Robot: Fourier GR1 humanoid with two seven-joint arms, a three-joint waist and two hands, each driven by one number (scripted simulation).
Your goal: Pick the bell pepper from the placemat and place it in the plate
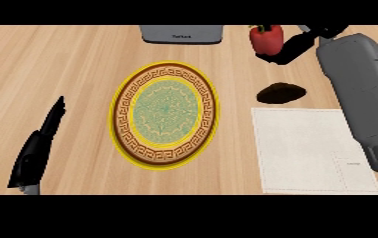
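Fingers straight and held together, our left hand (37, 149) rests at the lower left of the head view, pointing up along the counter (66, 62) and holding nothing. It lies well apart from everything else.

Nearest us on the right lies the mat (314, 149), a pale rectangle flat on the wood, with nothing on it. Our right forearm runs up along its right side and partly overlaps that edge.

Left of the mat, near the middle of the counter, sits the plate (164, 115), with a yellow rim, a brown patterned band and a green centre. Nothing lies in it.

Just beyond the mat's far edge we see a dark brown object on the wood.

Farther still, toward the upper right, our right hand (289, 49) is raised, its black fingers curled about the lower part of the pepper (266, 38). So the red pepper with its green stem is held up off the mat, beyond it and to the right of the plate, clear of both.

At the far edge, above the plate, stands a grey appliance (181, 34), only partly in view.
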